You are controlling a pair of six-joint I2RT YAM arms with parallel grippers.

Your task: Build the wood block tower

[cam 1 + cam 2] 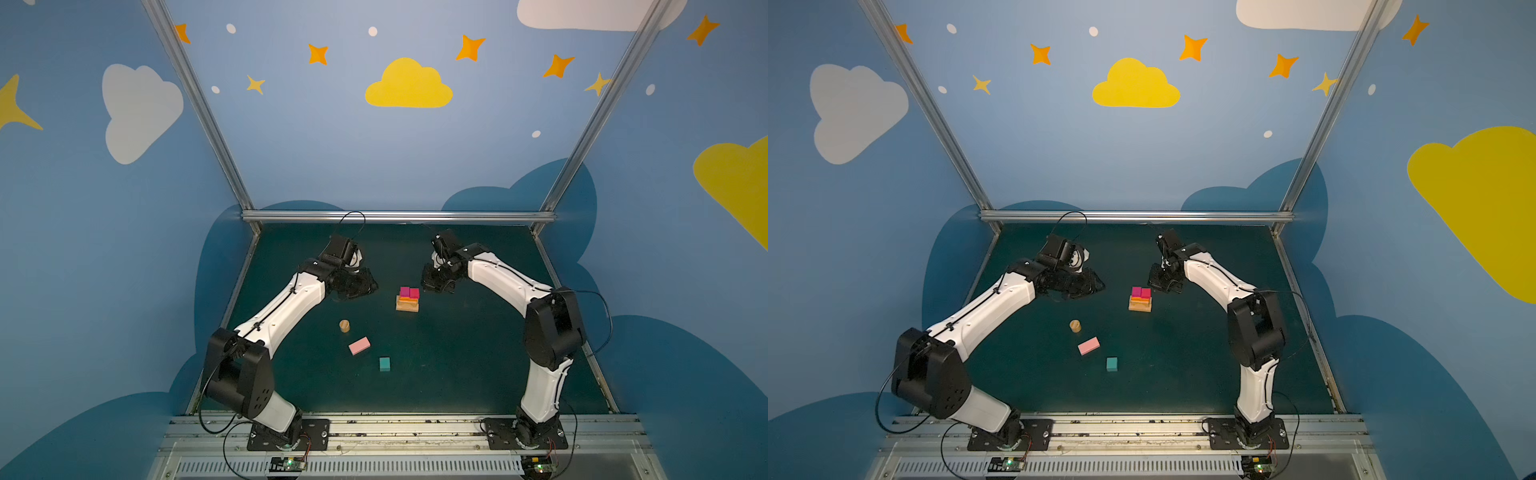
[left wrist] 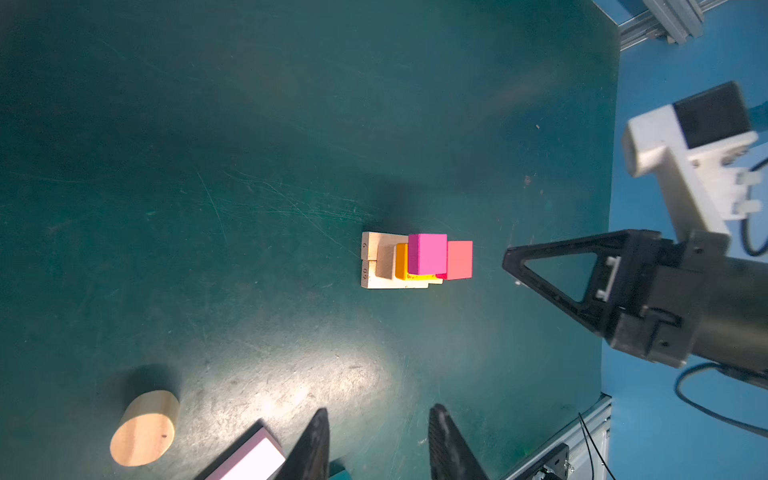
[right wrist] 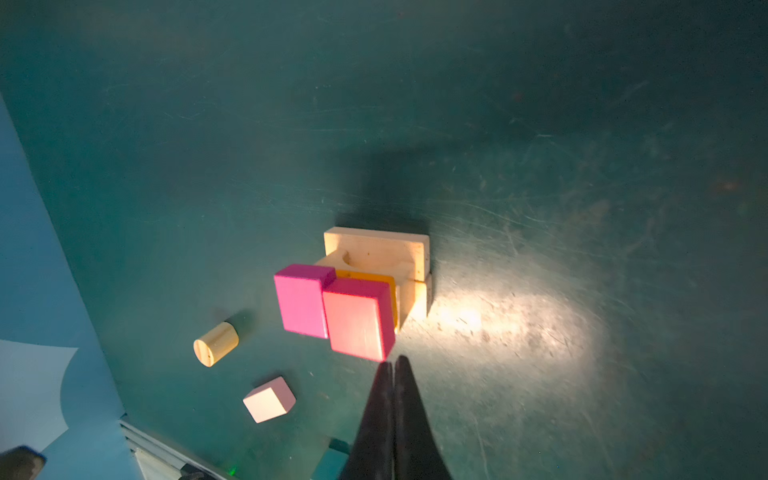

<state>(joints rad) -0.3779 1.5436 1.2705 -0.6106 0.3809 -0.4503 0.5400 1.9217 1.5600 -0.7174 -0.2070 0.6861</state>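
The tower point(image 1: 407, 305) stands mid-table: a tan base, an orange oblong point(image 3: 388, 282), then a magenta cube point(image 3: 301, 301) and a red cube point(image 3: 357, 320) side by side on top. A tan cylinder point(image 1: 344, 326), a pink oblong point(image 1: 359, 345) and a teal cube point(image 1: 385, 364) lie loose nearer the front. My left gripper point(image 2: 378, 411) hangs left of the tower, open and empty. My right gripper point(image 3: 392, 361) is shut on nothing, its tips just beside the red cube, to the right of the tower in both top views.
Dark green mat point(image 1: 457, 365) ringed by an aluminium frame point(image 1: 399, 216) and blue walls. The loose blocks lie between the left arm point(image 1: 282, 311) and the tower. The right arm point(image 1: 511, 286) reaches in from the right. A base rail point(image 1: 399, 428) runs along the front.
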